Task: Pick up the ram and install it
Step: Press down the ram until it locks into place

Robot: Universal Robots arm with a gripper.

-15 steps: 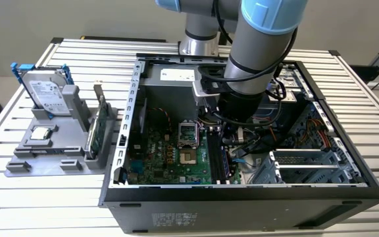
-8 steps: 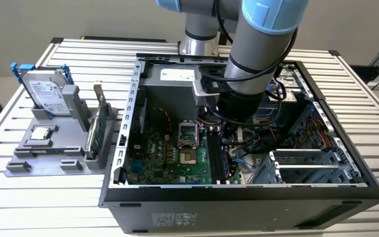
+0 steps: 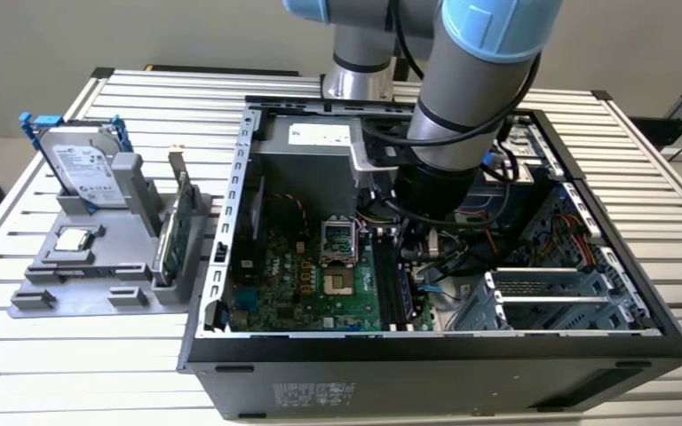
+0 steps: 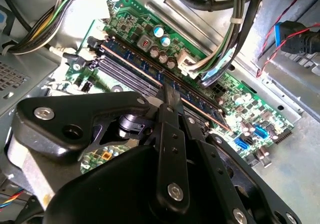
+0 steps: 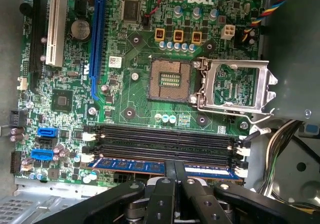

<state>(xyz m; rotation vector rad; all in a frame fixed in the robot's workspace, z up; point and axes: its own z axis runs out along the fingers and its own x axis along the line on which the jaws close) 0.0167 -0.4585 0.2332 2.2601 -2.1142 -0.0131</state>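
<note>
The ram [image 5: 165,167] sits in the memory slot nearest the tool, a long thin blue-green stick with small black chips, its long axis parallel to the three empty black slots [image 5: 160,141] beside it. In the second wrist view the ram [image 4: 150,66] runs diagonally across the motherboard, on edge, with a copper-coloured strip along its length. The tool [image 5: 175,176] stands right above the stick's middle, its two black fingers [image 5: 168,171] drawn close together over the ram's top edge; I cannot tell whether they pinch it or merely press on it. The tool's body is matt black metal, angular, with silver screw heads.

The motherboard [image 5: 130,99] is glossy green, dotted with round capacitors, with an open square processor socket [image 5: 170,79] and its raised metal frame [image 5: 235,86] beside it. A long blue expansion slot [image 5: 97,39] and a white one [image 5: 56,24] run crosswise to the ram.

In the exterior view the arm [image 3: 460,115] reaches down into the open black computer case [image 3: 436,355], which lies on a ribbed metal desk [image 3: 68,355]. On the exterior view's left a grey holder [image 3: 81,280] carries a hard drive [image 3: 81,169], a silver processor chip [image 3: 75,238] and an upright green card [image 3: 173,232].
</note>
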